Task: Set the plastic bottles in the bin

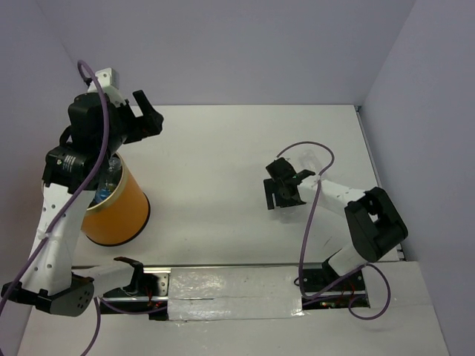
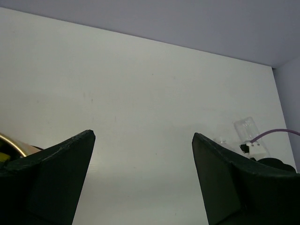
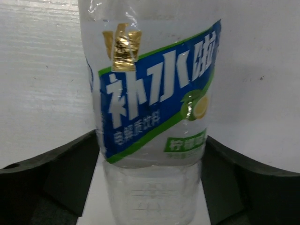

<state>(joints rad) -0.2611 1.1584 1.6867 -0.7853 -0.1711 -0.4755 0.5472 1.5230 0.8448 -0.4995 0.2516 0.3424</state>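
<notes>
**Right fingers (image 3: 61, 168) straddle a labelled bottle (image 3: 150, 117); left fingers (image 2: 61, 159) stand open near the bin (image 1: 119, 215).**

Our right fingers sit one on each side of the bottle, its blue-and-green label filling the gap. We judge they are set there to close on its middle. They look close against its sides, but we cannot tell whether they grip it. Our left fingers are spread wide and empty over the tabletop (image 1: 223, 163), just beyond the bin, probably held clear of it. The bin stands well apart from this bottle, at the far left.

My white table (image 1: 223, 163) carries 1 orange bin (image 1: 122, 211) standing at its left and 2 clear bottles (image 3: 150, 117) farther right.
</notes>
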